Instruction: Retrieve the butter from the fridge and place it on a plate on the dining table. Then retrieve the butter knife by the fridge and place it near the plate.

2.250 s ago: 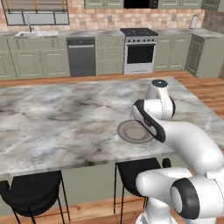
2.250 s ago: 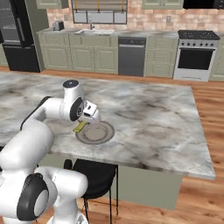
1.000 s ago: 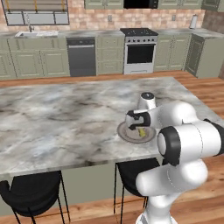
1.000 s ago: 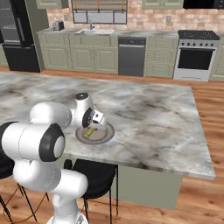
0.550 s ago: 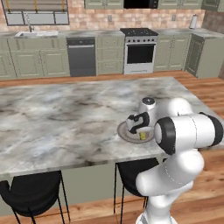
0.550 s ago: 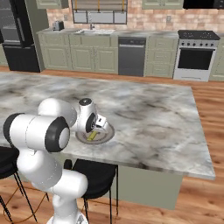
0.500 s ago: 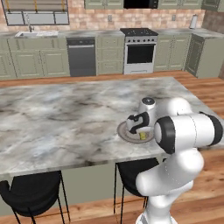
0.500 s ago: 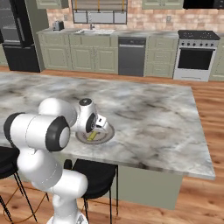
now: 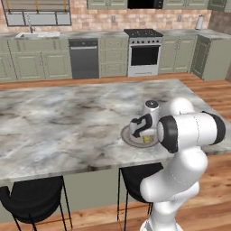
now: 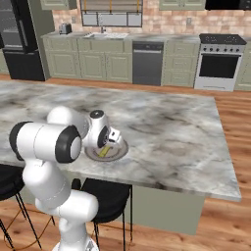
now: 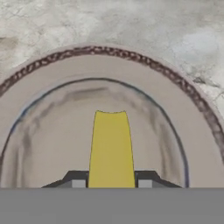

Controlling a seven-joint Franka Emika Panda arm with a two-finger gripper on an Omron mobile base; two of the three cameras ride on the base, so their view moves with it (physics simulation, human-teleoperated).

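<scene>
Marble dining table (image 9: 67, 126) under me, stove and cabinets behind. My gripper (image 11: 111, 183) sat low over plate (image 11: 48, 131), fingers clamped on butter (image 11: 111, 151), stick lying along plate's well. Held low so release would drop it flat. Not yet let go.

The butter (image 11: 110, 148), a thin flat yellow stick, sits over the middle of the plate (image 11: 52, 131), seemingly touching it, though contact is hard to judge. The round grey-beige plate, with its darker rim ring, lies flat near the near edge of the marble-topped dining table (image 9: 58, 126). The black fridge (image 10: 17, 39) stands open at far left.
</scene>
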